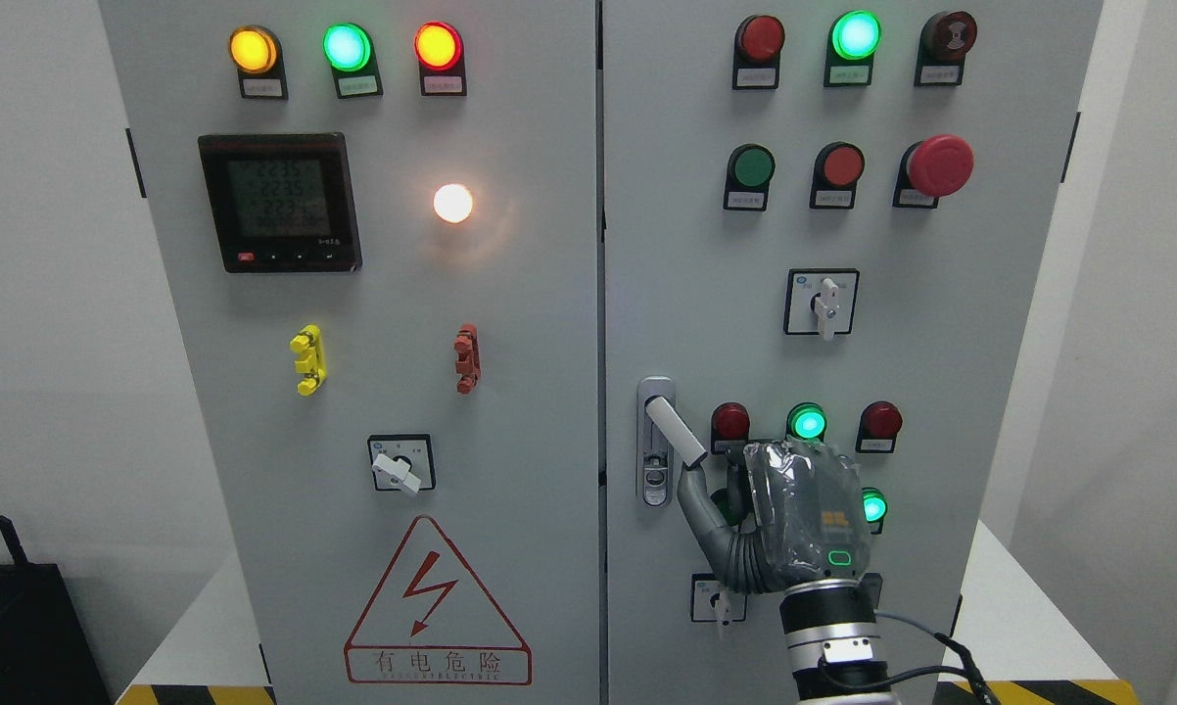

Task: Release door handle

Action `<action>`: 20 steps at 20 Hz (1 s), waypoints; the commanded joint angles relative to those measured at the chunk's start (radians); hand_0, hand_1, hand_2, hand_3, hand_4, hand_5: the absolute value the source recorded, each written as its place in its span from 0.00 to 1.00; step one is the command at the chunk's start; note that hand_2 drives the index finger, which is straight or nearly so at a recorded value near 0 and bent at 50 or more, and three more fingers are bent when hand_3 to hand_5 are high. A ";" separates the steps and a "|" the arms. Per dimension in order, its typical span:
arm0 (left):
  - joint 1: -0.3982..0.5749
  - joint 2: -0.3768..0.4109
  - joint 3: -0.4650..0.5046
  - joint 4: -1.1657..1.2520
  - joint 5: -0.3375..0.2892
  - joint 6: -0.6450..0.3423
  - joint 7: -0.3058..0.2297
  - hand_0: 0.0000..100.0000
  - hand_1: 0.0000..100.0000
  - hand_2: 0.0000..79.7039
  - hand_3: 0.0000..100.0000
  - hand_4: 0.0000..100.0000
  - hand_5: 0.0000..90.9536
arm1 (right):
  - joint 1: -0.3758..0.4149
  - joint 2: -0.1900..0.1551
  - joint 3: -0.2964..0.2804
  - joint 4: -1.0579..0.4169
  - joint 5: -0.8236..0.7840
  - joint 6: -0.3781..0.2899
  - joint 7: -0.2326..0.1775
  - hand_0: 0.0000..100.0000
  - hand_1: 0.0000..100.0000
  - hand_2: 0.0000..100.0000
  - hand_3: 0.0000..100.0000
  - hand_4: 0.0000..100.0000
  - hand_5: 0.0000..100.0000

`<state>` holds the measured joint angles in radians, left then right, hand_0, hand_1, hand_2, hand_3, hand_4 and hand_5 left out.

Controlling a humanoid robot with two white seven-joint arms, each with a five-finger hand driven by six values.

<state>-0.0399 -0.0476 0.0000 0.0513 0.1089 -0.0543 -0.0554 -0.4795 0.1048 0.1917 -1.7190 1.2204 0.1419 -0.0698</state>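
Note:
The grey cabinet's right door (726, 323) carries a silver handle plate (655, 470) near its left edge. The white handle lever (675, 429) is swung out, slanting down to the right. My right hand (718, 478) comes up from the bottom edge, its back toward the camera. Its thumb (694, 494) reaches up just under the lever's free end, touching or nearly touching it. The other fingers (740, 465) sit to the right of the lever and do not wrap it. The whole lever shows uncovered. My left arm is out of view.
Indicator lamps (806, 422), a rotary switch (822, 304) and a red emergency button (938, 164) crowd the right door around the hand. A small switch (719, 599) sits by the wrist. The left door (393, 343) has a meter, terminals and a warning triangle.

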 commanded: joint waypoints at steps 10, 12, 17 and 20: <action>0.000 0.000 0.018 -0.001 0.000 0.001 0.000 0.12 0.39 0.00 0.00 0.00 0.00 | -0.007 -0.011 -0.005 -0.005 -0.022 -0.001 0.002 0.60 0.23 1.00 1.00 1.00 1.00; 0.000 0.000 0.018 -0.001 0.000 0.001 0.000 0.12 0.39 0.00 0.00 0.00 0.00 | -0.007 -0.014 -0.006 -0.005 -0.022 -0.001 0.002 0.60 0.23 1.00 1.00 1.00 1.00; 0.000 0.000 0.018 -0.001 0.000 0.001 0.000 0.12 0.39 0.00 0.00 0.00 0.00 | -0.014 -0.024 -0.006 -0.005 -0.029 -0.001 0.002 0.61 0.23 1.00 1.00 1.00 1.00; 0.000 0.000 0.018 -0.001 0.000 0.001 0.000 0.12 0.39 0.00 0.00 0.00 0.00 | -0.016 -0.025 -0.006 -0.005 -0.039 -0.001 0.002 0.61 0.23 1.00 1.00 1.00 1.00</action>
<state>-0.0399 -0.0475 0.0000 0.0511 0.1089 -0.0543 -0.0554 -0.4911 0.0906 0.1872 -1.7234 1.1926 0.1417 -0.0682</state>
